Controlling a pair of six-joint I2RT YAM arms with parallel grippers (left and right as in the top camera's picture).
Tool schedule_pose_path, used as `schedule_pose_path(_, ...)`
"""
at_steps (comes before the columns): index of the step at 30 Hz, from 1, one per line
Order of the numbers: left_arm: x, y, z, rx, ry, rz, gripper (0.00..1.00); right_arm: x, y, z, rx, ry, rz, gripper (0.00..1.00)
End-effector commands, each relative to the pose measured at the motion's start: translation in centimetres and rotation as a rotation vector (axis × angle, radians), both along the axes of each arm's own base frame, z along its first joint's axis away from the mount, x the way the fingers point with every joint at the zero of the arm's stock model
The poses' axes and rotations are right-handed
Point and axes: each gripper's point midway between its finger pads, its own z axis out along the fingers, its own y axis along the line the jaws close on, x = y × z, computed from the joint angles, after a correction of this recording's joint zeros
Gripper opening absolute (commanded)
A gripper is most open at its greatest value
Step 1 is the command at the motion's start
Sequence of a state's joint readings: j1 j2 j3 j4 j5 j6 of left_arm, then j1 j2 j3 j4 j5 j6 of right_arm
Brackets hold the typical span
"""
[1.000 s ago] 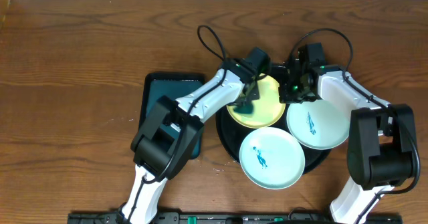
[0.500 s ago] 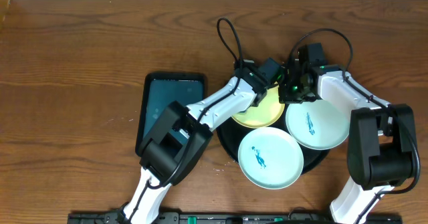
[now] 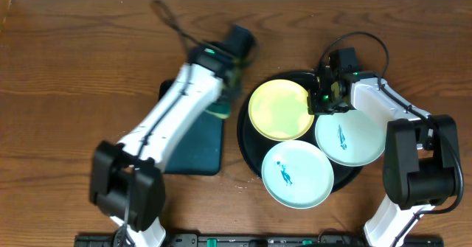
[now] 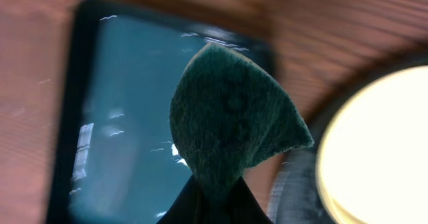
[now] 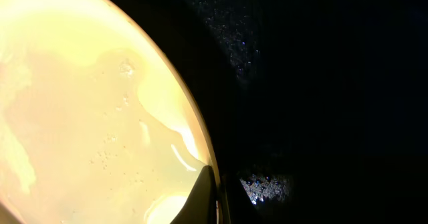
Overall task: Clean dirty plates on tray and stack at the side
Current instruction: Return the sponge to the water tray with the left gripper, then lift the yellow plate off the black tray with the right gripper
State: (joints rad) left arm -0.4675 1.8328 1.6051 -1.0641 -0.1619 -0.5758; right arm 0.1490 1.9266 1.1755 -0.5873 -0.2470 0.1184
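Tray [image 3: 248, 152], black, round, carries all three: the yellow plate [image 3: 280, 110] at its far left shows no blue, the right mint plate [image 3: 348, 136] and the near mint plate [image 3: 299, 175] each wear a smear. My right gripper [image 3: 318, 101] is clenched on the yellow plate's right rim, so that arm is nearest for lifting it aside. My left gripper [image 4: 214, 196] hangs well left over the teal tray [image 4: 114, 124], pinching the sponge [image 4: 231, 124].

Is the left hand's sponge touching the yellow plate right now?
Apart. The overhead view shows the sponge over the teal tray, a clear gap from the yellow plate.
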Motion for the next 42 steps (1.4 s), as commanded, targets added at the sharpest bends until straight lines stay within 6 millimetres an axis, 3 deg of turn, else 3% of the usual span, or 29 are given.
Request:
schedule_pose_path(1,-0.3,3.4,-1.2,0.003,0.086,0.043,0.08,-0.6,-1.0,-0.6,-0.067,0.023,-0.007,0.01)
schedule_pose_path(6,-1.1,5.5,-3.7,-0.113,0.182,0.048,0.08,-0.4,-0.9,2.5,-0.107,-0.030,0.018,0.01)
schedule_pose_path(11,-1.6,7.3,-5.6,-0.135,0.213,0.052,0.08,-0.2,-1.9,8.2,-0.358,-0.179,0.034,0.01)
schedule_pose_path(18,-1.8,7.8,-5.8,-0.129,0.223,0.039,0.08,-0.3,-2.2,14.6,-0.575,-0.393,0.021,0.01)
schedule_pose_path(26,-1.8,7.9,-5.8,-0.129,0.225,0.039,0.09,-0.6,-1.3,20.0,-0.653,-0.584,-0.003,0.01)
schedule_pose_path(36,-1.9,7.9,-5.8,-0.128,0.230,0.039,0.12,-1.9,0.9,24.3,-0.937,-0.756,0.064,0.01)
schedule_pose_path(42,-2.1,7.9,-5.8,-0.126,0.237,0.040,0.12,-3.0,3.3,25.6,-0.984,-0.829,0.114,0.01)
